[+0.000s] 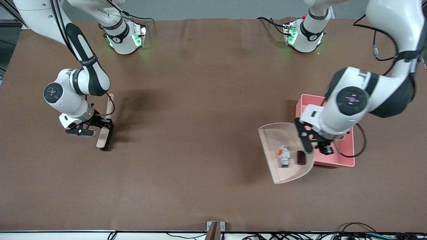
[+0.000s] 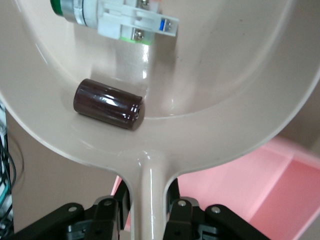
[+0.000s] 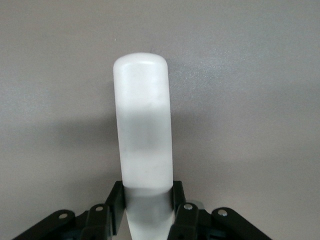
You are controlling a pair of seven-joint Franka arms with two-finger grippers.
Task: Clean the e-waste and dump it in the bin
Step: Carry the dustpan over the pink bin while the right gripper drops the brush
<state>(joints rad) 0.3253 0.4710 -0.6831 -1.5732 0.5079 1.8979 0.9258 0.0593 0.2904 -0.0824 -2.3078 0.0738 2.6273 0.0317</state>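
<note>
The e-waste lies in the beige dustpan point(image 1: 283, 173): a white part with green marks point(image 1: 284, 156) and a dark block point(image 1: 301, 157). In the left wrist view the white part point(image 2: 125, 20) and the dark block point(image 2: 108, 104) rest in the dustpan's bowl point(image 2: 215, 75). My left gripper point(image 1: 318, 145) is shut on the dustpan's handle point(image 2: 149, 200), holding it lifted beside the pink bin point(image 1: 343, 156). My right gripper point(image 1: 100, 128) is shut on the beige brush point(image 1: 106, 133), whose bristles touch the table near the right arm's end. The brush handle point(image 3: 143, 135) shows between the fingers.
The pink bin's inside point(image 2: 280, 190) shows under the dustpan in the left wrist view. Cables point(image 1: 333, 235) run along the table's front edge. A small bracket point(image 1: 215, 229) sits at the middle of that edge.
</note>
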